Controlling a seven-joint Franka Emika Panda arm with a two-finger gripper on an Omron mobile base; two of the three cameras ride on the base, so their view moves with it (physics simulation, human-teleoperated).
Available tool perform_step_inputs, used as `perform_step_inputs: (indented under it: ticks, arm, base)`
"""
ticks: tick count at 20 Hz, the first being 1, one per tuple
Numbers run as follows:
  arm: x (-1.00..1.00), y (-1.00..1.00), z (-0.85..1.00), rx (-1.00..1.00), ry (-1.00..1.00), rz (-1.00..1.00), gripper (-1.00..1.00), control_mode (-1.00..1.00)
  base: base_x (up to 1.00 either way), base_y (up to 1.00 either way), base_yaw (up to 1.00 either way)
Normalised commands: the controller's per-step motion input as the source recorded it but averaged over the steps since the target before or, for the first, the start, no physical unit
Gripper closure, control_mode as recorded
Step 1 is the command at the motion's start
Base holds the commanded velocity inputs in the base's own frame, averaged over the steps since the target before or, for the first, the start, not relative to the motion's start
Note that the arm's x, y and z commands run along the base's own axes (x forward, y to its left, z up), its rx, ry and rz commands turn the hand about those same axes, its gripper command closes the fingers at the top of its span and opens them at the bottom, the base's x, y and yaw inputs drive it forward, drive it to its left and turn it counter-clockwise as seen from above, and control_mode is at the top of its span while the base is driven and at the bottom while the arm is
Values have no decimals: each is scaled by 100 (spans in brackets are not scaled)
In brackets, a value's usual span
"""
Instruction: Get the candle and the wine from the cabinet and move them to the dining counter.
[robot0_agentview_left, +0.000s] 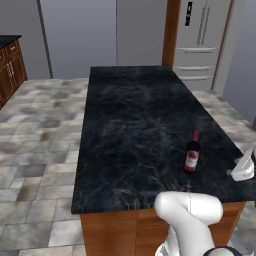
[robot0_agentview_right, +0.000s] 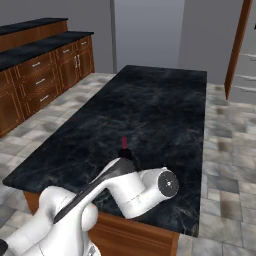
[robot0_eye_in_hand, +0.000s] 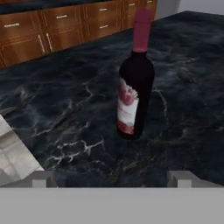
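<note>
Gripper spread wide, nothing between the fingers; in the hand view the two finger tips sit far apart at the bottom with bare marble between them. Wine bottle stands upright straight ahead of the gripper, near but apart from it, not touched, roughly centred between the two tips and slightly toward the right one. Bottle rests on the dining counter, black top with white veins; red-and-white label faces left of the gripper's line of sight, dark red capsule on the neck. In the left base view the same bottle stands on the counter close to its right-hand long edge, and the white hand sits just beside that edge, to the right of the bottle, level with its base. In the right base view the arm's white elbow covers most of the bottle; only the red neck and dark shoulder show above it, on the near part of the counter. Beyond the bottle, far from the gripper, brown wooden drawers with grey handles run along the wall; grey tiled floor shows past the counter edge at the gripper's left.
</note>
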Motion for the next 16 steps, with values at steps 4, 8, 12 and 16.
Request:
perform_step_inputs:
  ticks: [4, 8, 12, 16]
  arm:
    - [-30, 11, 46, 0, 4, -21, -100, -100]
    - [-32, 8, 43, 0, 10, -15, -100, -100]
    - [-41, 4, 38, 5, 6, -9, -100, -100]
    - [-41, 5, 35, 6, 8, -8, -100, -100]
  base:
    - [0, 0, 0]
    - [0, 0, 0]
    - [0, 0, 0]
    - [0, 0, 0]
